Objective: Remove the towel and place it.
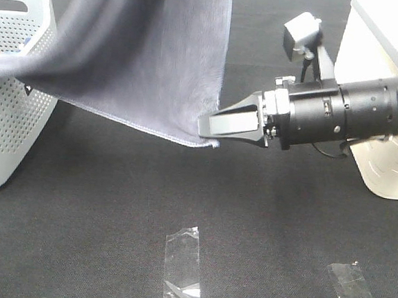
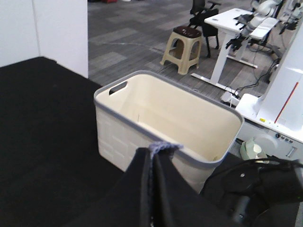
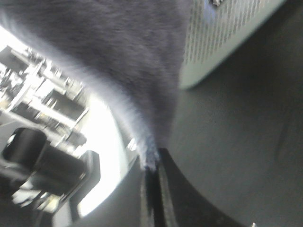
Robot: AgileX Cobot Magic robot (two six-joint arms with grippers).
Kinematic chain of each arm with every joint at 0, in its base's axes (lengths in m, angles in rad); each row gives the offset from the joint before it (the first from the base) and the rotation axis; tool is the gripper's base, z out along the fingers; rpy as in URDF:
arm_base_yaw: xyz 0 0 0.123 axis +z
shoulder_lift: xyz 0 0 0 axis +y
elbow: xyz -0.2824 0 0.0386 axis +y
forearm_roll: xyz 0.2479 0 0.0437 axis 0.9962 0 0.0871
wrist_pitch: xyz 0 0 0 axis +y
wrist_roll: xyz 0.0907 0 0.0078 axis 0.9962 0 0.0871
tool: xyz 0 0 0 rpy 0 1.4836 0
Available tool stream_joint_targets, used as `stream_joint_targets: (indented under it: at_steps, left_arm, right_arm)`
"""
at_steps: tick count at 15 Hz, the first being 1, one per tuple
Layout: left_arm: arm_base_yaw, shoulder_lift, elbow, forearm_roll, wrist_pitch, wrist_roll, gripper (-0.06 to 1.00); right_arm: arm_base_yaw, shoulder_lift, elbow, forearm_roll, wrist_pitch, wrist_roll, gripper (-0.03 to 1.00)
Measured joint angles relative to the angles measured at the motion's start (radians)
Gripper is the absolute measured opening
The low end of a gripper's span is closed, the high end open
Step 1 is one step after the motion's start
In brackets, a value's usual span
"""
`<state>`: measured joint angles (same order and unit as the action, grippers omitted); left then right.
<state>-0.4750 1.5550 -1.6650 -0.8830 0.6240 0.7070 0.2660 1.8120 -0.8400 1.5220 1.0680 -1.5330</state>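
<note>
We see the grey towel held up off the black table. It hangs as a wide sheet whose upper edge runs out of the top of the high view. Its left part drapes across the rim of the white perforated basket.

The right gripper reaches in level from the right, its jaws closed on the towel's lower right corner, right at the stitched hem. The blurred right wrist view agrees, with the fingers together and the corner pinched between them.

In the left wrist view the left gripper is closed too. It nips a small tuft of grey hemmed cloth at its tips, most likely another edge of the towel. Beyond it stands a cream basket with a grey rim.

Three strips of clear tape lie on the table nearer the camera.
</note>
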Motion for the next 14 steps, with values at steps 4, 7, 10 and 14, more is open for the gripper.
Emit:
stream_joint_targets:
  at_steps: [4, 7, 10, 14]
  left_arm:
    - [0.000, 0.075, 0.000, 0.233, 0.067, -0.246, 0.00]
    - [0.000, 0.116, 0.000, 0.338, 0.119, -0.350, 0.00]
    - [0.000, 0.170, 0.000, 0.347, 0.097, -0.380, 0.00]
    - [0.000, 0.245, 0.000, 0.329, -0.067, -0.383, 0.00]
  right_arm:
    - [0.000, -0.087, -0.133, -0.338, -0.021, 0.424, 0.00]
    - [0.000, -0.167, -0.256, -0.702, -0.069, 0.843, 0.00]
    - [0.000, -0.211, -0.380, -0.993, -0.067, 1.137, 0.00]
    - [0.000, -0.217, -0.536, -1.365, -0.061, 1.446, 0.00]
